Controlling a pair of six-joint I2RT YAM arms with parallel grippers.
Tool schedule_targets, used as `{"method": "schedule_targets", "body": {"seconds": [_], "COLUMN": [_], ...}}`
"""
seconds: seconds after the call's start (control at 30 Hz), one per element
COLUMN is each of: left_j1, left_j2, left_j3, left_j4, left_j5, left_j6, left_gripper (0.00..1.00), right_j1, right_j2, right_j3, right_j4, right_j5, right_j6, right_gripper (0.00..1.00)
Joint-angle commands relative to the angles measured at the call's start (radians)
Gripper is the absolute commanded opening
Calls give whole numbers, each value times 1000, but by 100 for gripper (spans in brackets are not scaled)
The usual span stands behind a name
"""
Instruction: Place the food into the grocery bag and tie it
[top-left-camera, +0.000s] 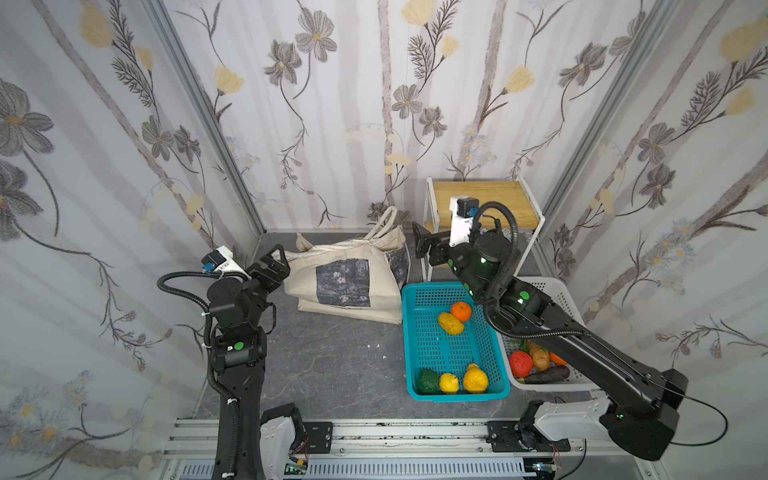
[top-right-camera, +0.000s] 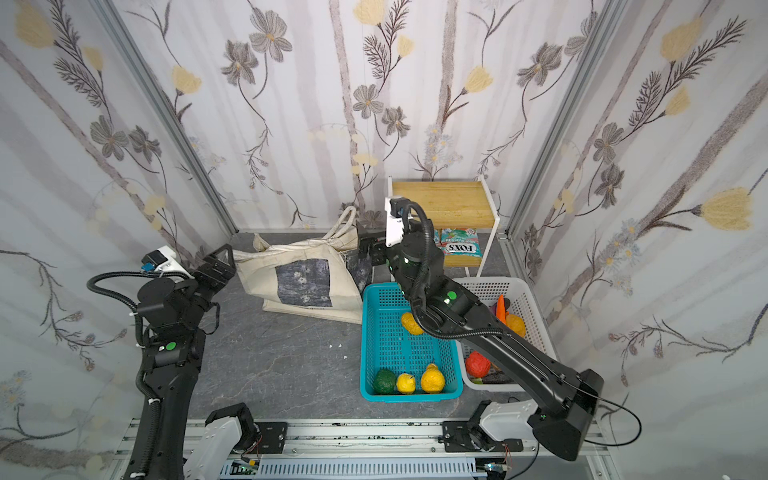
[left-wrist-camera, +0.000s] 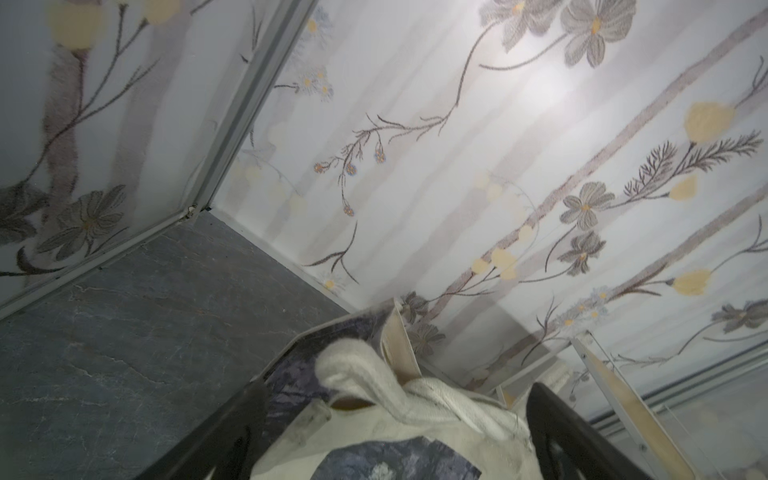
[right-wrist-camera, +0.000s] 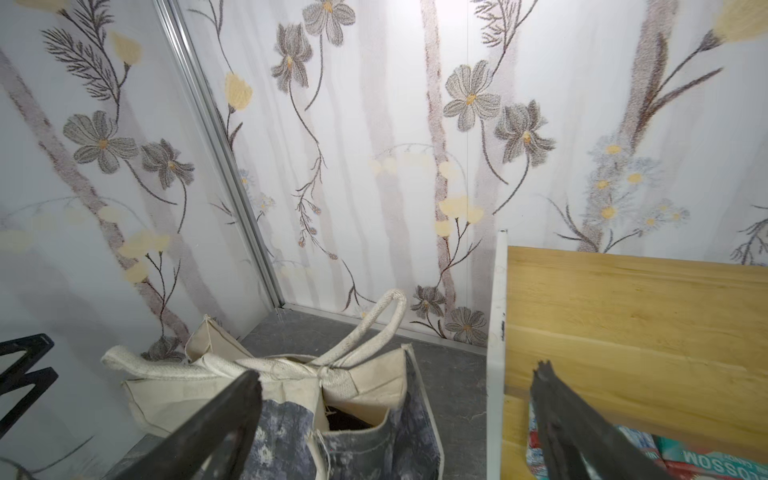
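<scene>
I have both tools spread wide and holding nothing. The left gripper (top-left-camera: 279, 259) sits just beside the left side of the bag (top-left-camera: 345, 282), and the right gripper (top-left-camera: 417, 242) hangs close by its right end. The bag slumps at the desk's far edge, just left of the teal basket (top-left-camera: 444, 357), its handles (right-wrist-camera: 332, 368) crossed in what looks like a knot. Fruit (top-left-camera: 451, 323) lies in that basket, with more in the white basket (top-left-camera: 559, 293). A packet (top-right-camera: 459, 246) lies on the shelf (top-right-camera: 444, 203).

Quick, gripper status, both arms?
Left gripper: open, empty, beside the cream canvas tote bag.
Right gripper: open, empty, at the bag's other end.
</scene>
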Motion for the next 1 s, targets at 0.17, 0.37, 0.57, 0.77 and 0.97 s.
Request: {"method": "schedule_targets", "body": {"seconds": [0.17, 0.37, 0.57, 0.77, 0.97], "left_j1": [-139, -293, -370, -400, -367], "left_j2": [-50, 119, 206, 334, 484], "left_j3": [-164, -208, -307, -405, -493], "left_j4": [-54, 126, 385, 630, 936], "left_j5": [-168, -250, -555, -696, -699], "left_j6": [89, 44, 172, 375, 478], "left_gripper": [100, 100, 100, 100, 100], "right_j1": [-205, -479, -712, -729, -773], "right_j2": [-282, -327, -277, -190, -146], "right_j3": [-426, -670, -824, -980, -1199], "right_j4": [35, 110, 320, 653, 1156], "right_j5": [38, 36, -10, 42, 8], "right_j6": [86, 102, 87, -38, -38], "right_gripper": [100, 100, 100, 100, 100]}}
